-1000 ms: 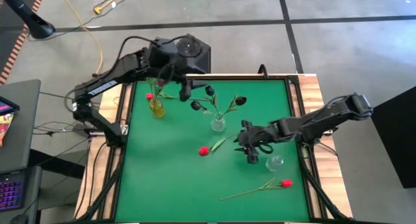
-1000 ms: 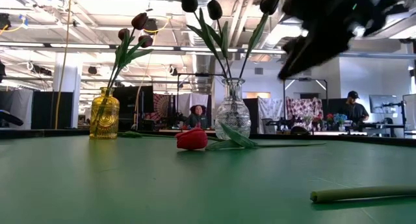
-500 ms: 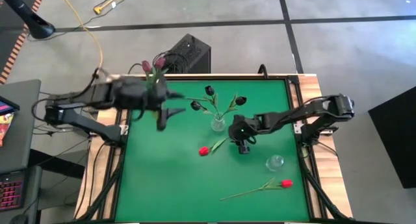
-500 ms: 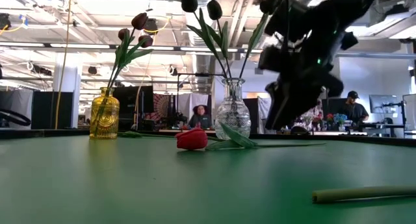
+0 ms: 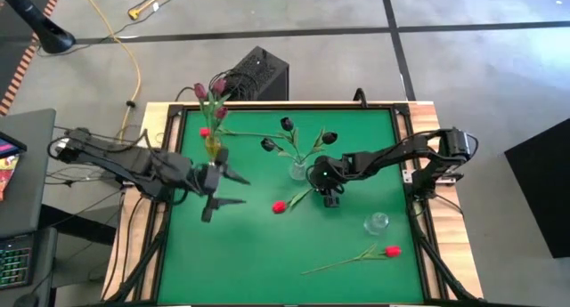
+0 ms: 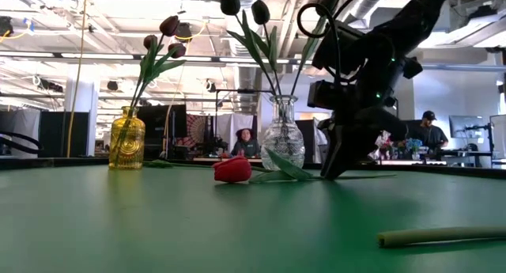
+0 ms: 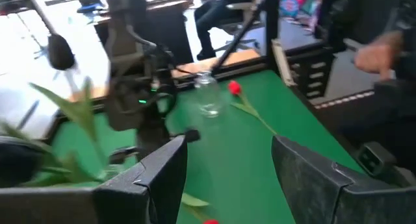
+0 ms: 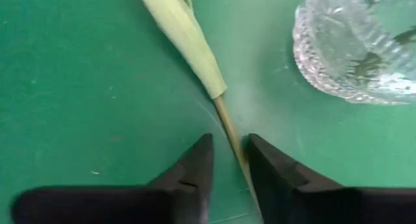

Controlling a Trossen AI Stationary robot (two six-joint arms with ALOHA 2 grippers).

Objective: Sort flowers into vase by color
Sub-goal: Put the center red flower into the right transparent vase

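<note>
Left jaws (image 5: 214, 189) spread wide, empty, over the green table (image 5: 240, 245). Red tulip (image 5: 280, 206) lies between both grippers, beside the clear vase (image 5: 299, 171). Right jaws (image 8: 227, 160) down at its stem (image 8: 229, 130), narrowly parted astride it, not visibly clamped.

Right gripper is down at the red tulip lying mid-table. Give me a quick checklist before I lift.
1. Stem between the right gripper fingers: ok.
2. Jaws fully clamped on stem: cannot tell.
3. Gripper clear of the clear vase: ok, close beside.
4. Tulip head free on mat: ok.
5. Left gripper out of the way, open near yellow vase: ok.
6. Small empty vase upright: ok.
</note>
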